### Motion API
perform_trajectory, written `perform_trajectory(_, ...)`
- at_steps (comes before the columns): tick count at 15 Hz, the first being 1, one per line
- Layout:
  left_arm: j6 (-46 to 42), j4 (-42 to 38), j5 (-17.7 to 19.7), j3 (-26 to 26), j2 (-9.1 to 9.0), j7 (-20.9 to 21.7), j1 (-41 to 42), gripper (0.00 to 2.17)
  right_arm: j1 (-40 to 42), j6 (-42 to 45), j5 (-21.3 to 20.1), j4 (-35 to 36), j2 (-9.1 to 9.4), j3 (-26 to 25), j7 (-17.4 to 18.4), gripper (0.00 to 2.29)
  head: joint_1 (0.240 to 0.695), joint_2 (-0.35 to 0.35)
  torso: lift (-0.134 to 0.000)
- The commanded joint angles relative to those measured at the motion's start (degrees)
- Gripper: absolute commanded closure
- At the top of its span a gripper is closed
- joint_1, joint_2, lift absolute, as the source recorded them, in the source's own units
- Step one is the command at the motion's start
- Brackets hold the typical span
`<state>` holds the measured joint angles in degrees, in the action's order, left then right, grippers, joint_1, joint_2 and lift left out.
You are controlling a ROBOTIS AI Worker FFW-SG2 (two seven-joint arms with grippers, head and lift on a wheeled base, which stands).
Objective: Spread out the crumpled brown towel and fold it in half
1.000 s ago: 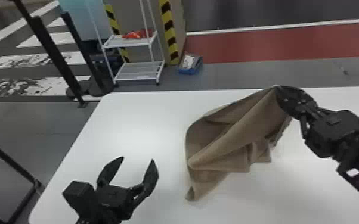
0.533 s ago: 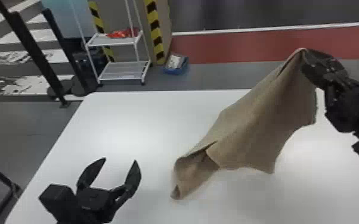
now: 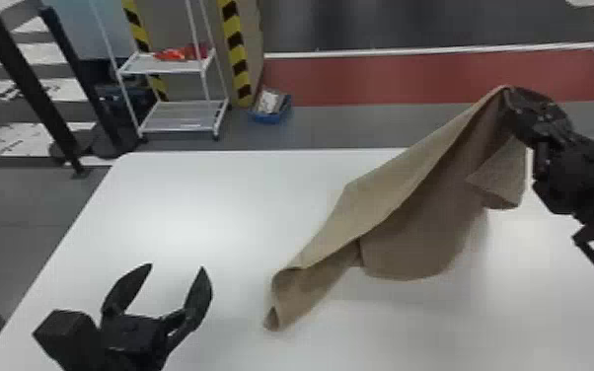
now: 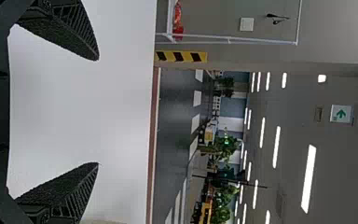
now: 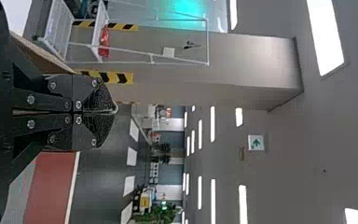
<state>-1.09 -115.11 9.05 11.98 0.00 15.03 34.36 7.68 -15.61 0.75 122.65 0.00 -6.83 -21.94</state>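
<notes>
Brown towel (image 3: 419, 232) – gripped part mostly hidden | right gripper (image 3: 512, 98) – clamping it | left gripper (image 3: 176, 267): open

Head view from above, angled down, wrist views level, sharing rack (image 3: 180, 117)

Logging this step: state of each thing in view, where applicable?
Left claw, open, empty
Right claw, shut on brown towel
Brown towel, held up at one end, creased, not folded in half
Blue bin, pale item inside
White rack, holding red item
</notes>
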Motion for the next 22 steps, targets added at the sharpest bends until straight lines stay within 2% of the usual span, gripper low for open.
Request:
perform_trajectory(1,0.0,0.15,0.0,-0.03,-0.15,0.0,-0.08,0.08,-0.03,-2.11,-1.81,-1.1,0.05,-0.64,0.49,1.76,0.695,0.095,-0.124)
perform_trajectory(3,0.0,0.41,0.09,0.06,-0.15,0.0,-0.26,0.08,3.39,-0.88,0.04,1.45,0.05,-0.81,-0.74,1.76,0.695,0.082,-0.124)
perform_trajectory(6,0.0,0.59,0.09,0.06,-0.15,0.0,-0.43,0.08,7.35,-1.41,0.13,7.16,0.05,-0.28,-1.09,1.76,0.695,0.09,-0.124)
perform_trajectory(9,0.0,1.03,0.09,-0.03,-0.15,0.0,-0.78,0.08,10.16,-9.67,3.38,14.72,0.05,-0.02,-2.06,1.76,0.695,0.104,-0.124)
perform_trajectory(10,0.0,1.12,0.09,-0.12,-0.15,0.0,-0.87,0.08,10.95,-11.25,4.26,16.66,0.05,0.42,-3.64,1.76,0.695,0.108,-0.124)
perform_trajectory(12,0.0,1.12,0.0,-0.29,-0.15,0.0,-0.87,0.08,11.22,-14.77,8.65,17.97,0.05,0.07,-4.34,1.76,0.695,0.136,-0.124)
perform_trajectory(14,0.0,0.94,0.0,-0.29,-0.15,0.0,-0.7,0.08,10.16,-19.16,11.99,17.97,0.05,-0.99,-3.55,1.76,0.695,0.15,-0.124)
perform_trajectory(15,0.0,0.85,0.0,-0.29,-0.15,0.0,-0.61,0.07,8.76,-21.27,11.99,17.53,0.05,-1.87,-3.11,1.76,0.695,0.151,-0.124)
perform_trajectory(17,0.0,0.68,0.0,-0.47,-0.15,0.0,-0.61,0.08,3.31,-24.08,10.06,10.42,0.05,-3.45,-2.23,1.76,0.695,0.14,-0.124)
perform_trajectory(22,0.0,0.59,0.0,-0.64,-0.15,0.09,-0.61,0.07,-7.24,-21.45,9.88,-4.17,0.05,-6.79,-3.55,1.76,0.695,0.072,-0.124)
